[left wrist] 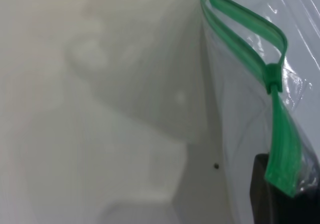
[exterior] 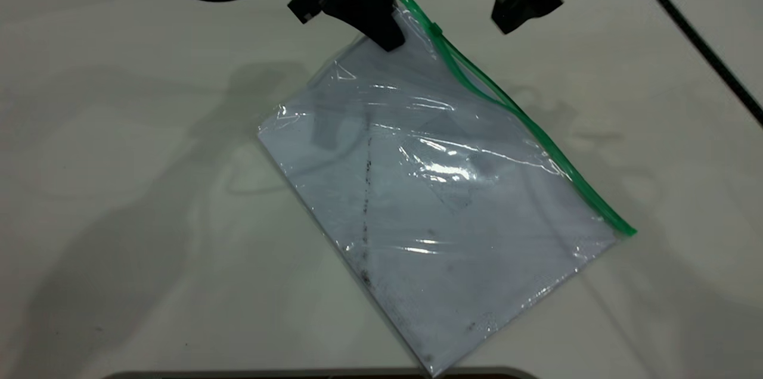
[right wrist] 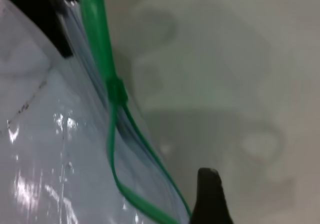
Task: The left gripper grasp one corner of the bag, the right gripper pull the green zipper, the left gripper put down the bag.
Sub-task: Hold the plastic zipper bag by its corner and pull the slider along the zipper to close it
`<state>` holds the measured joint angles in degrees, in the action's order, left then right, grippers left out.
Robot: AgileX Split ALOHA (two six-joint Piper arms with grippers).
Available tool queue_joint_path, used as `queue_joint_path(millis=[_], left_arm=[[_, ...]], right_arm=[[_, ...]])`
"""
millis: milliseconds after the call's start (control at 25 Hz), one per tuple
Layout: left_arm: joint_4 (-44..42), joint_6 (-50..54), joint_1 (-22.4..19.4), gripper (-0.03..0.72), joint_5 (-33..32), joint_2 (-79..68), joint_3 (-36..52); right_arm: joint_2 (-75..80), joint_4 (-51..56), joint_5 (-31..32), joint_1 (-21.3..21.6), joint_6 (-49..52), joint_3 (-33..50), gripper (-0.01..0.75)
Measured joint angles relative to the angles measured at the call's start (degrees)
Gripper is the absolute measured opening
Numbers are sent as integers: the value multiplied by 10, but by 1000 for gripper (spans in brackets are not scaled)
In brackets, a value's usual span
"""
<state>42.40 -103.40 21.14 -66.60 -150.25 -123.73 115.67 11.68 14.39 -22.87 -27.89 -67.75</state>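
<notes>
- The left gripper is being cut off by the exterior view's top edge, and its fingertips are hiding the corner of the bag.
- The right gripper is running off the same edge; its finger spacing is staying unreadable.
- The bag is losing its lowest tip at the bottom edge.
- In the right wrist view, the green zipper is blurring.

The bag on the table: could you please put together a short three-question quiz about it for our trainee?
1. True or false: the left claw grips the bag at a corner by the green zipper.
2. The slider tab sits: A) near the gripped corner, B) mid-strip, C) at the far end.
3. Does the right claw touch the zipper?
Key: 1 true; 2 A; 3 no.
</notes>
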Motion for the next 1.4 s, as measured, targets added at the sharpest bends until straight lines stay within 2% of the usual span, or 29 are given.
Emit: queue_joint_path(millis=[320,480,840,1120,1400], left_arm=[[-1,-13,15,53,39,0,0],[-1,-30,29,53,58,-2,0],[-4,-47,41,53,106,-2,0],[-3,-45,42,53,87,-2,0],[-3,-45,42,53,59,-2,0]], right_arm=[[28,28,-2,-1,-17,-13,578],[28,43,17,-2,-33,-26,578],[28,158,85,-16,-164,-40,557],[29,298,72,-17,-298,-40,554],[29,314,56,-17,-311,-40,554]])
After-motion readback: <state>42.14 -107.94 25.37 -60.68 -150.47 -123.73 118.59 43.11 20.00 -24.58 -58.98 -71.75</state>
